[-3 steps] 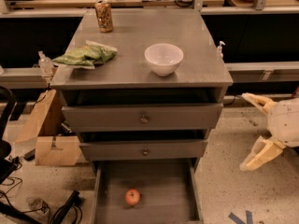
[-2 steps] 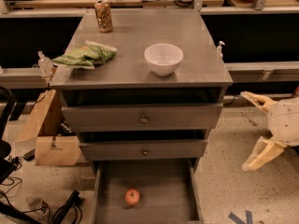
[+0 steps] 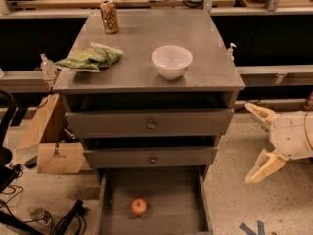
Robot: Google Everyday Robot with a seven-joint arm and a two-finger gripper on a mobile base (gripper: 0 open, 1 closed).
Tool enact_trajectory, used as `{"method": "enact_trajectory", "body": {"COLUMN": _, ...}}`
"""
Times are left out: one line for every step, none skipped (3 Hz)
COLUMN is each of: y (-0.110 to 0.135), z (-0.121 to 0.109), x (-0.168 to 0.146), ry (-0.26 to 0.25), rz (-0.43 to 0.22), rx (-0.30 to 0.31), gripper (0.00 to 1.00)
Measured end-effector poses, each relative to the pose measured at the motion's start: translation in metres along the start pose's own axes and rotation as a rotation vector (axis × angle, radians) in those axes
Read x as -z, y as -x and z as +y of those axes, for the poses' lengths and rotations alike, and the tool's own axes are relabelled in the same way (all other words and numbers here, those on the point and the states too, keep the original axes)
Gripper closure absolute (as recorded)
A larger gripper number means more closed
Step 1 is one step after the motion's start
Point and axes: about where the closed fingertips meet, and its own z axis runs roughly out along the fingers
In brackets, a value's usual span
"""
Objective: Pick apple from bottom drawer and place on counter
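The small red-orange apple (image 3: 139, 206) lies on the floor of the bottom drawer (image 3: 112, 199), which is pulled out at the bottom of the view. The grey metal counter (image 3: 146, 48) tops the cabinet above it. My gripper (image 3: 254, 143) is at the right, beside the cabinet at about the height of the middle drawer, well right of and above the apple. Its two cream fingers are spread apart and hold nothing.
On the counter stand a white bowl (image 3: 171, 61), a soda can (image 3: 109, 16) at the back left and a green snack bag (image 3: 90, 58) at the left edge. Two upper drawers (image 3: 149, 124) with knobs are partly open. Cardboard (image 3: 51, 146) and cables lie on the floor at left.
The gripper has shifted slightly to the left and down; its fingers stay spread. The apple and drawers have not moved.
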Motion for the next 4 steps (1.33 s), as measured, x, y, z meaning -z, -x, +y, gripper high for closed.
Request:
{"method": "enact_trajectory", "body": {"y": -0.015, "z": 0.017, "x": -0.049, "ry": 0.004, "rz": -0.091, "rx": -0.029, "gripper": 0.0}}
{"method": "enact_trajectory", "body": {"y": -0.046, "z": 0.028, "x": -0.126, "ry": -0.001, "rz": -0.206, "rx": -0.026, "gripper": 0.0}}
{"method": "enact_trajectory", "body": {"y": -0.076, "z": 0.038, "x": -0.191, "ry": 0.013, "rz": -0.266, "rx": -0.004, "gripper": 0.0}}
{"method": "enact_trajectory", "body": {"y": -0.102, "z": 0.051, "x": -0.234, "ry": 0.046, "rz": -0.268, "rx": 0.008, "gripper": 0.0}}
